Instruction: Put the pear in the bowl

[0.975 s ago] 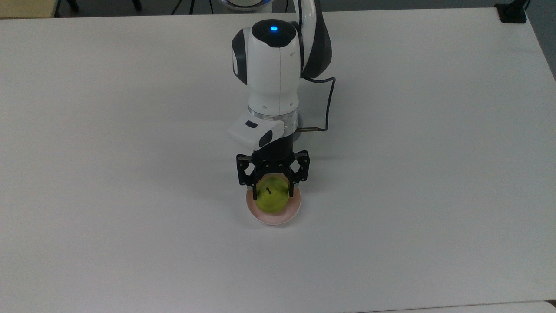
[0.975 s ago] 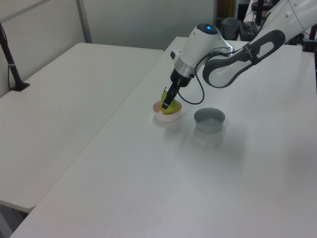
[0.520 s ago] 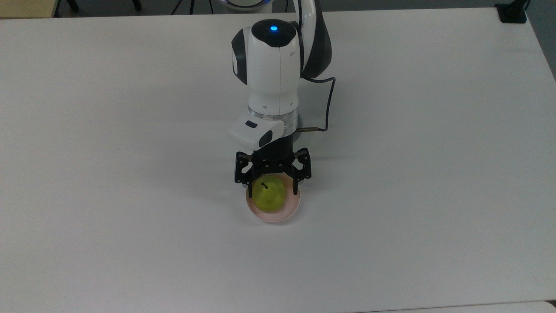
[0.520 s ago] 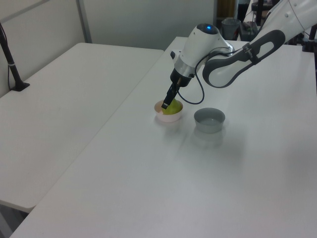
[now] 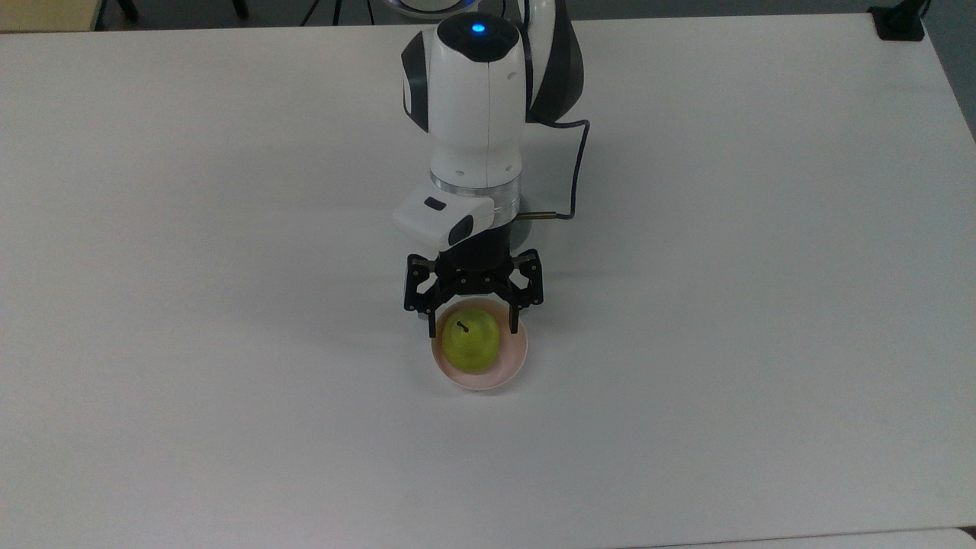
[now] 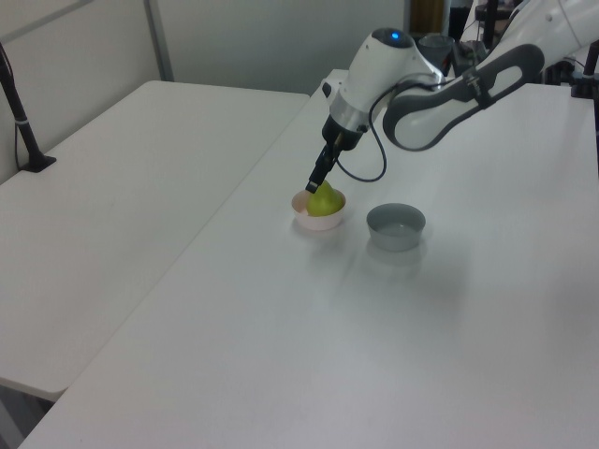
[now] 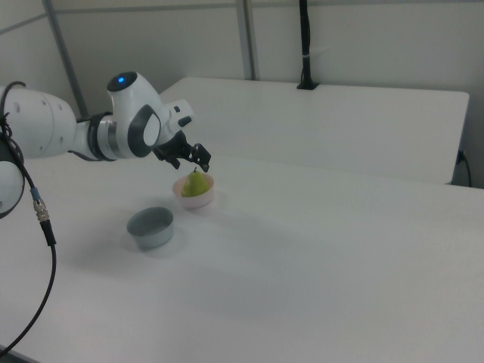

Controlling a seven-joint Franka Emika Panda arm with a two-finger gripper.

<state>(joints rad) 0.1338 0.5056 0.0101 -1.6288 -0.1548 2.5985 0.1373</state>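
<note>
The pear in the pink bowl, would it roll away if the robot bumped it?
Probably not far. The pear is rounded, so it could wobble, but it sits inside the pink bowl, whose wall should catch it. The bowl looks small and light, so a hard bump might slide it along the smooth table.

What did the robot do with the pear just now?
The tool opened and let go of the pear, which settled into the pink bowl. Then the tool rose a little, staying close above the bowl. The pink bowl and the grey-blue bowl stayed put.
</note>
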